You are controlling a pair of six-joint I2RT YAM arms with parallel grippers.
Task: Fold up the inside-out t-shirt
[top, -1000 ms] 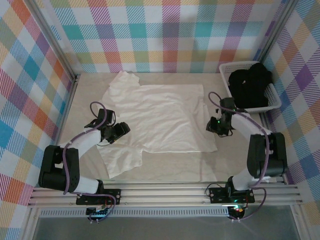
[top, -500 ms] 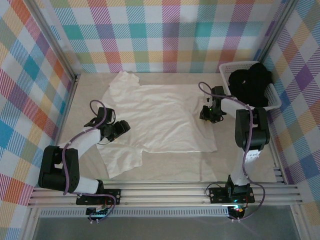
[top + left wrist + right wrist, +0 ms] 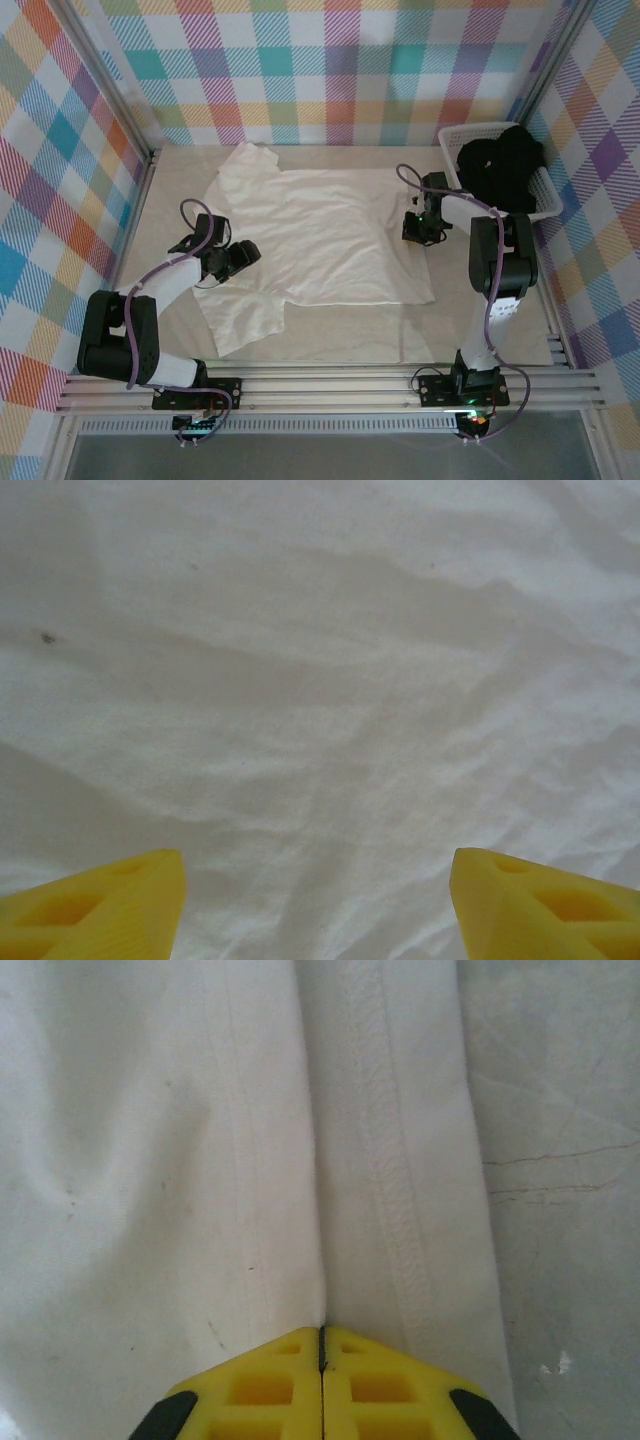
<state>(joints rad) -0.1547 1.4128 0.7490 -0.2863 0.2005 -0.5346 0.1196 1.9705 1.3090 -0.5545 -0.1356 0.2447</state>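
The inside-out t-shirt [image 3: 320, 235] lies spread flat on the table, white and plain, with one sleeve toward the far left and one near the left arm. My left gripper [image 3: 243, 258] hovers low over the shirt's left side, beside the near sleeve. Its yellow fingers [image 3: 95, 905] stand wide apart with only cloth [image 3: 320, 680] beneath them. My right gripper [image 3: 415, 226] sits at the shirt's right edge. Its jaws [image 3: 322, 1335] are shut, pinching a ridge of cloth just beside the stitched hem [image 3: 395, 1210].
A white plastic basket [image 3: 551, 205] holding a black garment [image 3: 500, 170] stands at the far right, close behind the right arm. Bare beige tabletop [image 3: 350, 335] runs between the shirt and the near rail, and also right of the hem [image 3: 570, 1160].
My right gripper has moved away from the near right edge to a spot farther up the shirt's right edge and closed its jaws on the cloth. The left arm has not moved.
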